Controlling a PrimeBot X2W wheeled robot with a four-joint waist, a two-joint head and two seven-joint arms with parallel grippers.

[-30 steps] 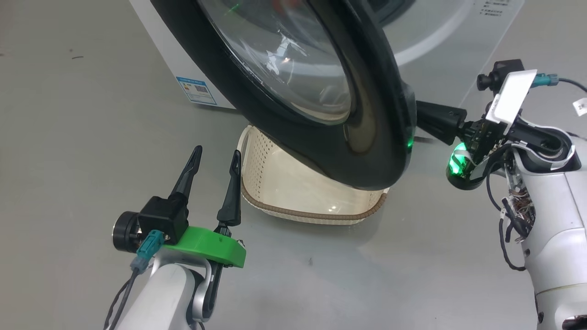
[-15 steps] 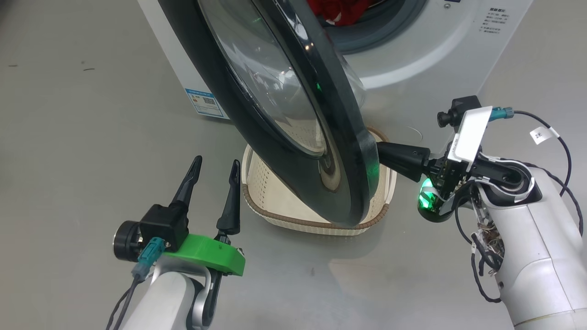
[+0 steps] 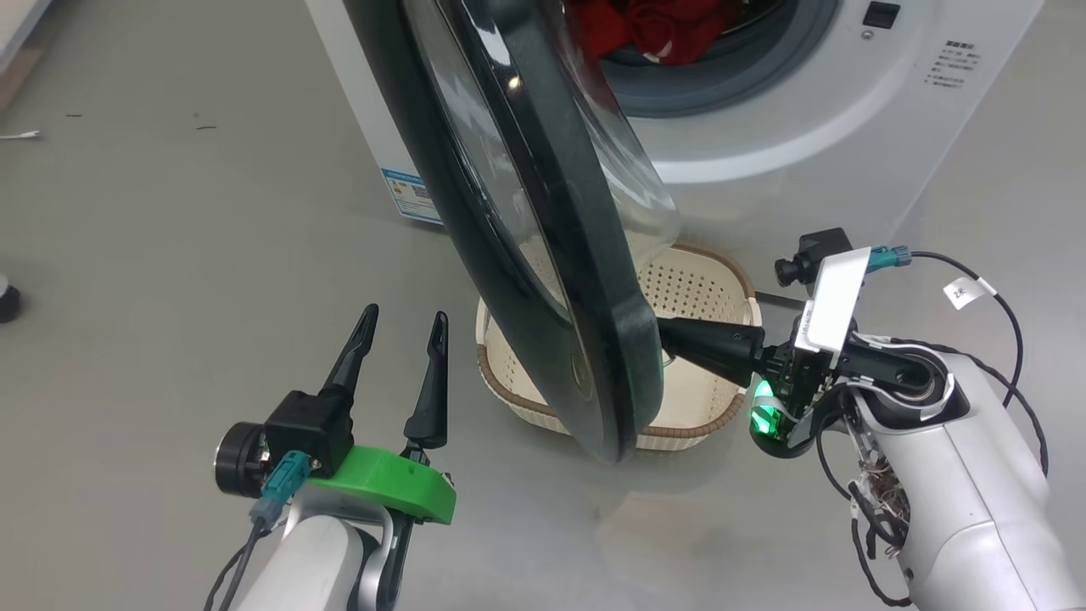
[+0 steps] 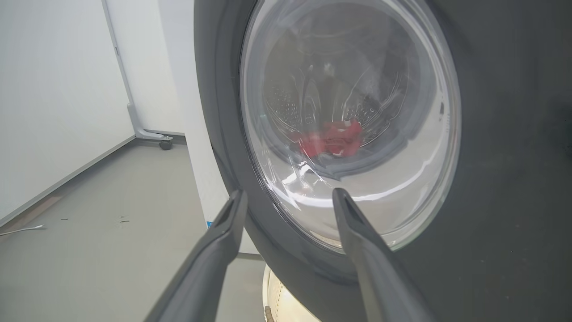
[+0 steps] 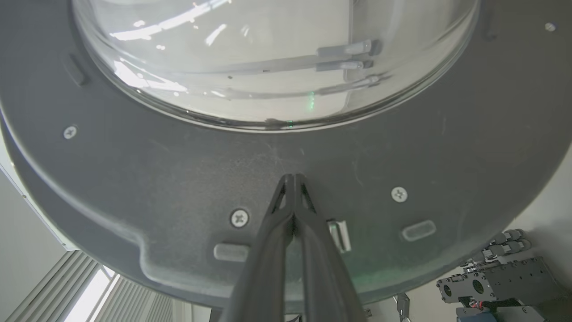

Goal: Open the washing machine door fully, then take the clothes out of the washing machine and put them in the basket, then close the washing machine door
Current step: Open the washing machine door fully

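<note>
Step in hand looks like no. 1, getting the washing machine door (image 3: 585, 280) fully open. It's only partway, standing approx edge-on to me & hanging right over the basket (image 3: 696, 288), which sits on the floor beneath the door's lower rim, empty as far as I can see. The right gripper (image 3: 666, 336) is on the door's inner side, fingers pressed together w/ nothing between them, tip set against the dark plastic just below the glass bowl (image 5: 268, 67), near a couple of screws, so it's pushing, not gripping. The left gripper (image 3: 405, 314) waits on the door's outer side, close to it but not touching, fingers spread apart, holding nothing; its cam looks straight thru the glass. The clothes (image 3: 653, 25), a red bundle, are behind the door, inside the drum of the washing machine (image 3: 848, 127), none out yet. Next move, I'd say: push the door's lower rim on round, away from the opening, till it's clear of the basket & at its stop. The tip needs to sit square on that smooth face or it'll prob slip off. Then the arm has to back off, open up & reach past the door into the drum. Watch the left gripper, it looks to be in the door's swing path.
</note>
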